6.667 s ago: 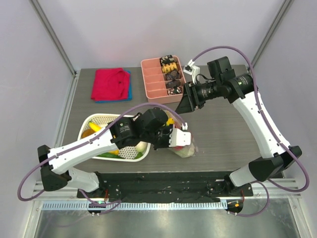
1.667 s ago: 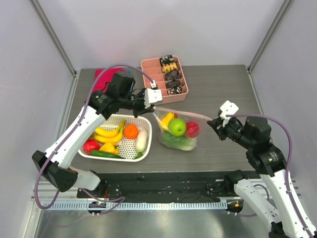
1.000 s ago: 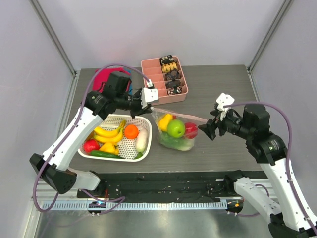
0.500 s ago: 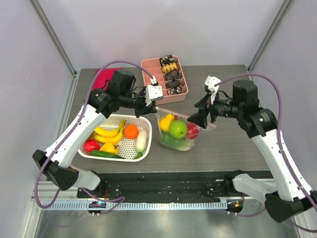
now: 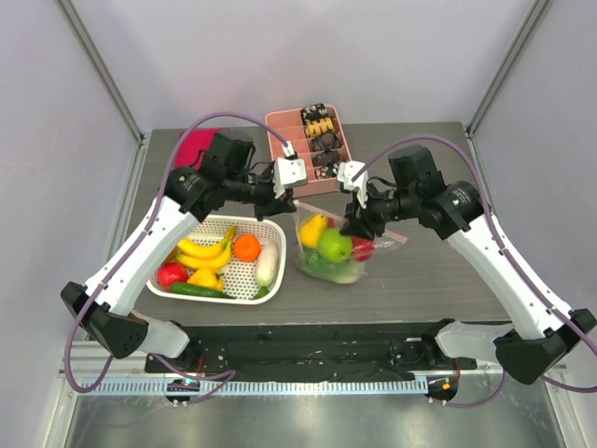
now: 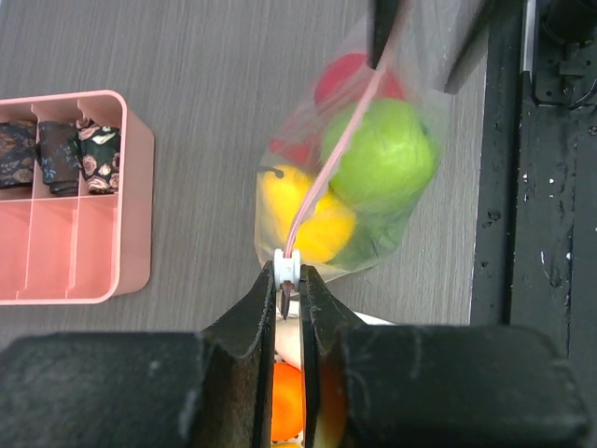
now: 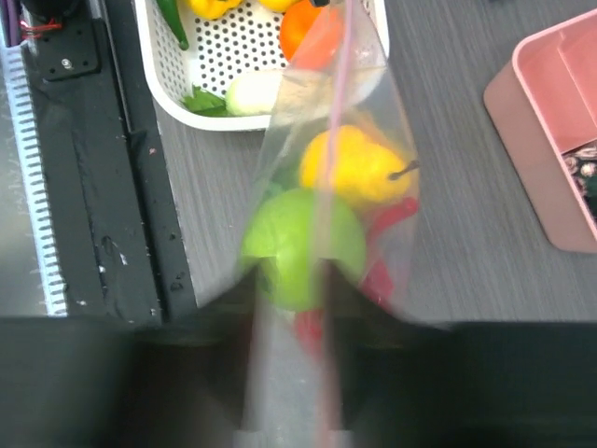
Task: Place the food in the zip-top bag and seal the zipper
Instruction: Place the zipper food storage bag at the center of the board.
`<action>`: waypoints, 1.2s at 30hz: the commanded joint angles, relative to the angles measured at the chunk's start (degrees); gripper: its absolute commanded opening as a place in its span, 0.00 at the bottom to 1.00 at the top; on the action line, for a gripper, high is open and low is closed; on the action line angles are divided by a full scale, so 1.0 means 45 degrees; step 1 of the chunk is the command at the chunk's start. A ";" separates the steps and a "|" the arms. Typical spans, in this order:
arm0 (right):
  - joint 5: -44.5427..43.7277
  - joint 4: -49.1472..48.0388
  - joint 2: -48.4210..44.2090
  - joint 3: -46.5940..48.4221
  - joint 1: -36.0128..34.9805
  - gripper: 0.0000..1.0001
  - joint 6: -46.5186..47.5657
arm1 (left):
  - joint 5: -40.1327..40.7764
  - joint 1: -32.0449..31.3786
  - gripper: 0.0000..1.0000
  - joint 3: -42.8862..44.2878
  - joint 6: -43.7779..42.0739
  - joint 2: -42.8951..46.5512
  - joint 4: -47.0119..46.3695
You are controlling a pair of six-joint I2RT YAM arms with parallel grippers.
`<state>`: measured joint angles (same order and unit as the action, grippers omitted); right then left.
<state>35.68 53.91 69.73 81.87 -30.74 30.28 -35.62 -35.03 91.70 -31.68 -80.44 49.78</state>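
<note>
Left claw (image 6: pixel 287 278) pinched shut, right claw (image 5: pixel 357 224) jaws apart, both angled inward

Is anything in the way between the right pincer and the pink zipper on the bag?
Nothing visible does. The zipper runs right between the right pincer's fingers, and the left pincer pinches its other end.
</note>
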 commanded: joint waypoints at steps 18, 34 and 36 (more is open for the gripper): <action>-0.5077 0.2413 -0.0575 0.2668 0.1926 0.01 0.2974 | 0.0259 0.0361 1.00 -0.0338 0.2996 0.1275 -0.1374; -0.2383 -0.0023 0.7482 0.9147 0.8882 0.01 0.8582 | 0.0297 0.0576 1.00 -0.1374 0.2783 0.1451 -0.1960; -0.2576 -0.1307 0.8483 1.0261 0.8902 0.01 0.8875 | 0.0355 0.0596 1.00 -0.1452 0.2724 0.1392 -0.2077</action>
<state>21.69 61.56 102.32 118.76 9.26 64.64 -34.26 -32.91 85.62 -19.31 -75.20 43.51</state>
